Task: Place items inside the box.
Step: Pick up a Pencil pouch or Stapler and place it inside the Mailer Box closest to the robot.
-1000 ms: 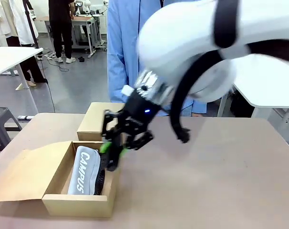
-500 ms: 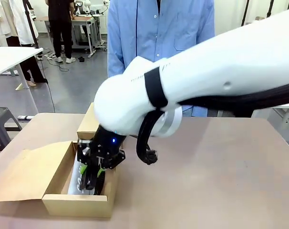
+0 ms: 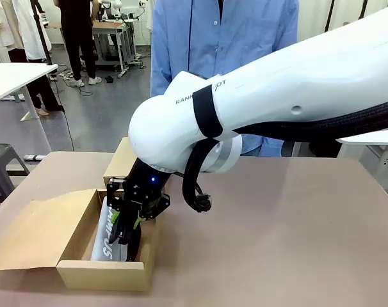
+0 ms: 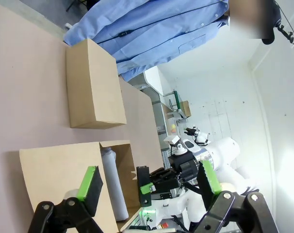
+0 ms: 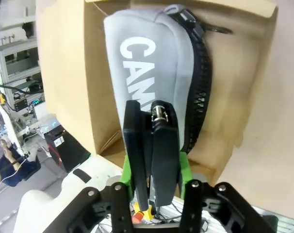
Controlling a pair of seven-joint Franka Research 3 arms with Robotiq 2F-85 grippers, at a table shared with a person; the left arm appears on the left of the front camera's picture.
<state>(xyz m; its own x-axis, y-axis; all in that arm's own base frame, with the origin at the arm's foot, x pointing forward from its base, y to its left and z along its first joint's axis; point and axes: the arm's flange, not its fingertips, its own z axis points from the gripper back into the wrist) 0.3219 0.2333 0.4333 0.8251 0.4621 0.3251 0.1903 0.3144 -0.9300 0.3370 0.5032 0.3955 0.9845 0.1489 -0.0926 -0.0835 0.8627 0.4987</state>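
Observation:
The open cardboard box [image 3: 101, 274] stands at the table's front left, its lid flap [image 3: 27, 230] folded out to the left. Inside lies the grey "CAMPUS" pencil case [image 3: 106, 238] [image 5: 137, 53]. My right gripper [image 3: 127, 238] [image 5: 155, 165] reaches down into the box from the right. Its green pads sit against the sides of a black stapler [image 5: 159, 145], which hangs just over the pencil case. My left gripper [image 4: 149, 187] is open and holds nothing, looking from above at the box [image 4: 125, 150] and the case [image 4: 113, 189].
A smaller closed cardboard box [image 3: 122, 165] [image 4: 93, 90] stands just behind the open one. A person in a blue shirt [image 3: 226, 38] stands at the far edge. My right arm spans the table's middle; bare tabletop [image 3: 296, 243] lies to the right.
My right gripper has swung left and down from above the box's right wall into the box, carrying the stapler over the pencil case.

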